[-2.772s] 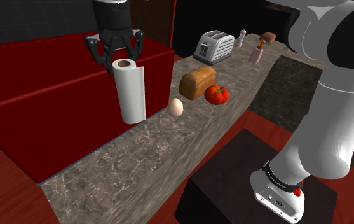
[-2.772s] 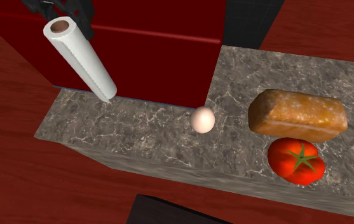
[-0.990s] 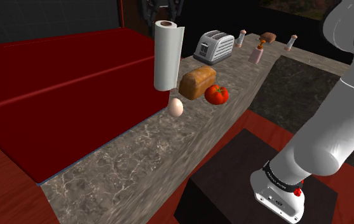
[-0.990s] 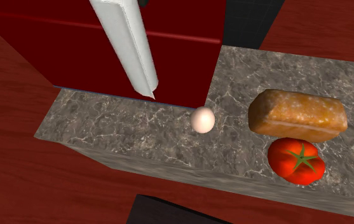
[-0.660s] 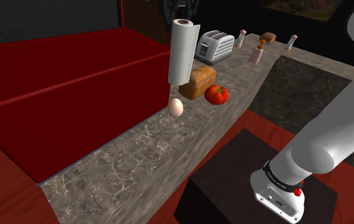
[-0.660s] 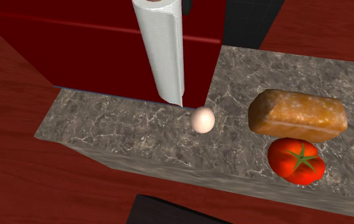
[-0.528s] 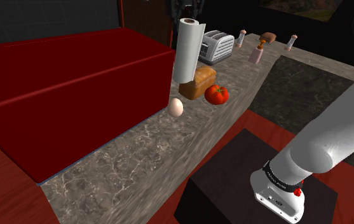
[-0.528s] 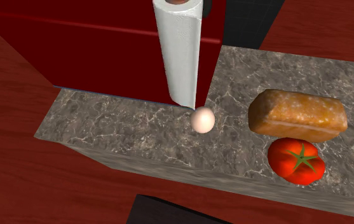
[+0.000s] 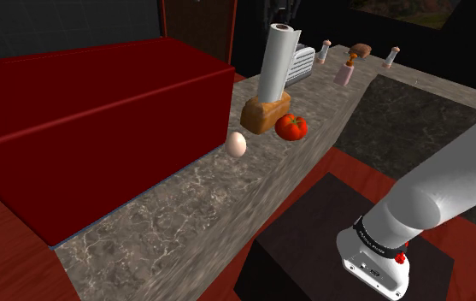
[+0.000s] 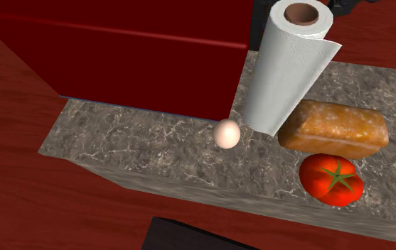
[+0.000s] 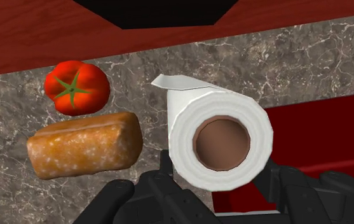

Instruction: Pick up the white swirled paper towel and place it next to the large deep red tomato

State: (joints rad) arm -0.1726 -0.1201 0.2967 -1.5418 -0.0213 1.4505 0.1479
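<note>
Egg point(image 10: 227, 133) on marbled worktop point(image 10: 139, 145) | paper towel point(image 10: 286, 67) hanging tilted between egg and bread loaf point(image 10: 333, 129): white, embossed swirls, brown core, loose flap | claw point(image 11: 220, 178) clamped on the roll's upper end | tomato point(image 10: 331, 179) beside loaf, apart from roll

The paper towel roll point(image 9: 276, 64) under the gripper point(image 9: 282, 15) hides half the toaster point(image 9: 303, 63) behind it — the gripper itself is cut off by the shoulder view's top edge. Bottles point(image 9: 346, 70) beyond it are too small to identify.
</note>
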